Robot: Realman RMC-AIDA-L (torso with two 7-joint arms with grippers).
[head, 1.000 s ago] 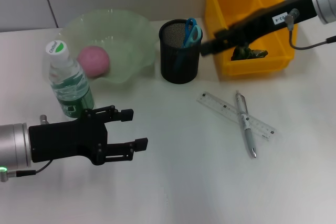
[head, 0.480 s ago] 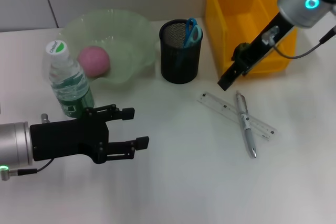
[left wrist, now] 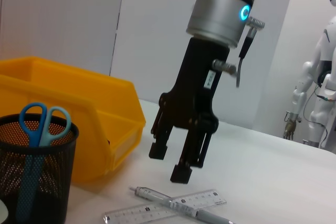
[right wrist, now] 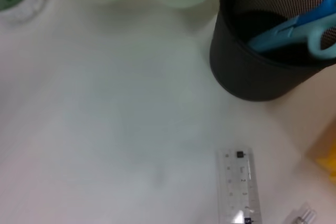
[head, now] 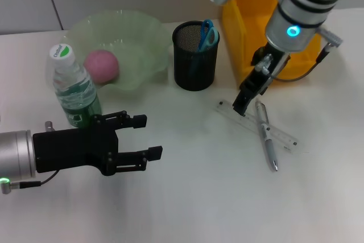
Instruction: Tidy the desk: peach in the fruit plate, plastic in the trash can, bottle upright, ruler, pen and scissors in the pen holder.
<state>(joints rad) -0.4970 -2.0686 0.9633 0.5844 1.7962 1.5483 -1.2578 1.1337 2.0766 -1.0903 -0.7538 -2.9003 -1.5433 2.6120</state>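
Right gripper: fingers spread, empty, poised over the clear ruler crossed by the silver pen. Left gripper: fingers parted, empty, near the upright bottle. Scissors half-hidden inside the mesh pen holder. Peach in fruit plate.

A pink peach sits in the pale green fruit plate, with a green-labelled bottle upright just beside it. Blue-handled scissors stand in the black mesh pen holder. On the desk, a silver pen lies across the clear ruler; crumpled plastic is hidden inside the yellow trash can.
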